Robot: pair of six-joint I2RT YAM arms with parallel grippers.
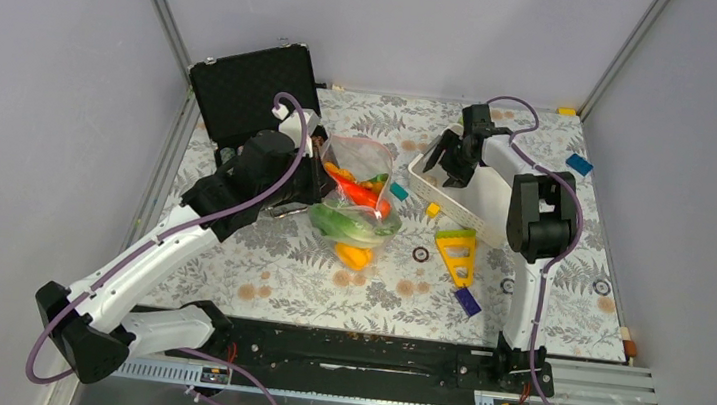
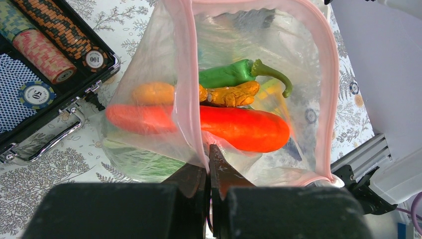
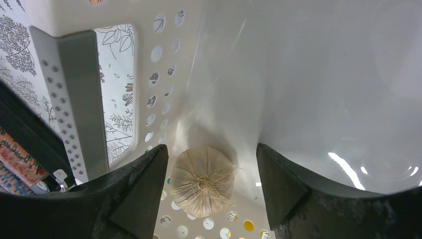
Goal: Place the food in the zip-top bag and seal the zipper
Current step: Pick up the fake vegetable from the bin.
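Observation:
The zip-top bag [image 1: 358, 167] lies at table centre with its mouth held up and open. My left gripper [image 2: 208, 157] is shut on one lip of the pink zipper [image 2: 186, 74]. Inside the bag I see a red chili [image 2: 244, 127], a long green vegetable [image 2: 229, 73] and an orange lumpy piece [image 2: 234, 94]. A green lettuce leaf [image 1: 347, 223] and a yellow-orange pepper [image 1: 354, 255] show at the bag's lower end. My right gripper [image 3: 211, 147] is open inside the white basket [image 1: 479, 215], its fingers on either side of a pale garlic bulb [image 3: 203, 181], not touching it.
An open black poker chip case [image 1: 246, 85] stands at the back left, close to my left arm. Loose blocks lie around: teal [image 1: 399, 191], small yellow [image 1: 432, 209], yellow triangle [image 1: 457, 253], purple [image 1: 467, 300], blue [image 1: 580, 163]. A chip [image 1: 420, 254] lies near the bag.

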